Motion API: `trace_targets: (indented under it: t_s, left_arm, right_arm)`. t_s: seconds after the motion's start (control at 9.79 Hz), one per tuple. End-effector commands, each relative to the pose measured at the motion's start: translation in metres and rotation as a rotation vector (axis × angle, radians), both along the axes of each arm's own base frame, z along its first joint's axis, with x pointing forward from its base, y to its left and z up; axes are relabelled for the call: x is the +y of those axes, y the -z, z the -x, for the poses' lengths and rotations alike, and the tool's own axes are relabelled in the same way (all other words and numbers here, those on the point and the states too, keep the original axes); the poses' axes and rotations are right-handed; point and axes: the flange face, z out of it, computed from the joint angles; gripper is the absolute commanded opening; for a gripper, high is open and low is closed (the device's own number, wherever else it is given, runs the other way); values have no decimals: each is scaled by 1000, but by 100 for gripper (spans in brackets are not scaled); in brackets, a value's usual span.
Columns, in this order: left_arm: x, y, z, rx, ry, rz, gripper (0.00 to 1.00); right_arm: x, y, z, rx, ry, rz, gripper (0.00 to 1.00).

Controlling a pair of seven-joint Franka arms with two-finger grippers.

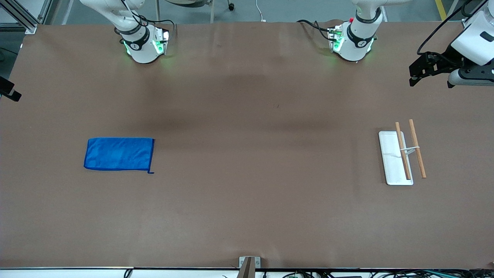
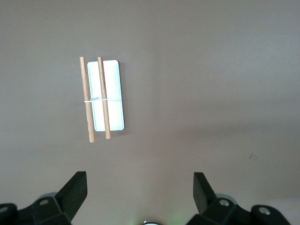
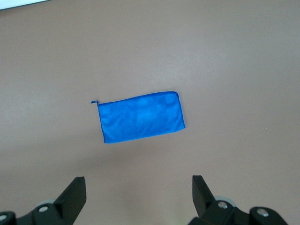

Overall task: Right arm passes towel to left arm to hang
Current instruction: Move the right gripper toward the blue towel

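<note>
The bright blue towel (image 1: 119, 153) lies flat on the brown table toward the right arm's end, its small loop at one corner. It also shows in the right wrist view (image 3: 140, 117), well below my right gripper (image 3: 139, 178), which is open, empty and high over the table. Only a black part of it shows at the edge of the front view (image 1: 9, 90). My left gripper (image 1: 416, 73) is open and empty in the air at the left arm's end of the table. In its wrist view (image 2: 139, 174) it hangs high over the table beside the rack.
A small rack with a white base (image 1: 390, 162) and two raised wooden rods (image 1: 417, 148) stands toward the left arm's end; it also shows in the left wrist view (image 2: 112, 101). Both arm bases (image 1: 144, 44) (image 1: 353, 40) stand along the table's edge farthest from the front camera.
</note>
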Motion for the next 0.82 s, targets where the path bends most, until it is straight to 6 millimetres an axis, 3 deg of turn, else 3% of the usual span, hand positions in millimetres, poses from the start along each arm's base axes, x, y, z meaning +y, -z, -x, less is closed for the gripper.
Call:
trace_targets:
  t_s: [0.0,0.41,0.51,0.72]
  left_arm:
    - [-1,13,-5,38,10,6,100]
    - [0,13,-6,38,13,3,100]
    - [-1,13,-6,37,13,8,100]
    - [-3,14,-6,40,15,8,100]
  right_arm:
    - [0,-1,3,0,3,-15,100]
    - [-2,4,2,16,-120,3,100]
    - [-1,19,-3,43,-142,-8,100]
    - [12,97,-32,116,-169,-28,100]
